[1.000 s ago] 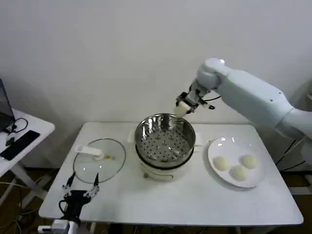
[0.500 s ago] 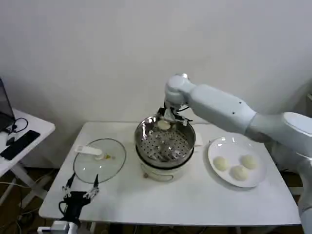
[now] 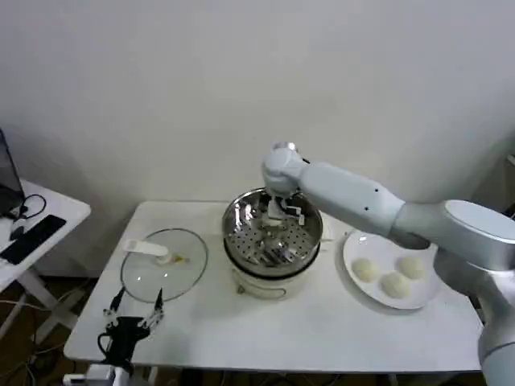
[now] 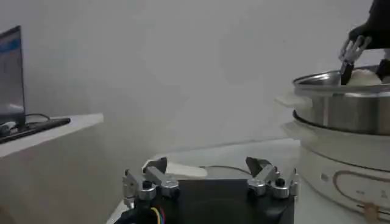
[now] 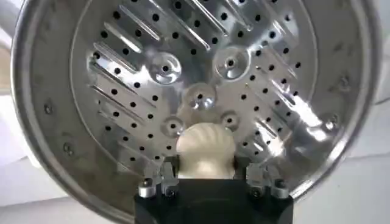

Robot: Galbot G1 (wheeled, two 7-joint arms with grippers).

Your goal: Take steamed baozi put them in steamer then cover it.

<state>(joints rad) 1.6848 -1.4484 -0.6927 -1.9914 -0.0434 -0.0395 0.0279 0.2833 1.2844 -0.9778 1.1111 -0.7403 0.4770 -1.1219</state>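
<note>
We are reaching the right gripper [image 5: 206, 176] down into the steamer [image 3: 310, 211], jaws pinching one baozi [image 5: 205, 148] just above its perforated floor. Three buns [image 3: 392, 277] are waiting on the right plate [image 3: 352, 249]. The cover [image 3: 164, 262] is lying left; our left gripper [image 4: 209, 178], jaws spread, is idling near the bench [image 3: 322, 322] edge.

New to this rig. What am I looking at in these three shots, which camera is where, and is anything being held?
It is a two-armed robot at a white table. One picture looks down from its head; the other two come from cameras on its wrists. The right gripper reaches into the shiny perforated steel steamer basket, which sits on a white cooker base, and is shut on a small cream-white bun. Three more buns lie on the flat white plate to the right. The round clear glass lid with a white handle lies on the table to the left. The left gripper is open and idle at the table's near left edge.
</note>
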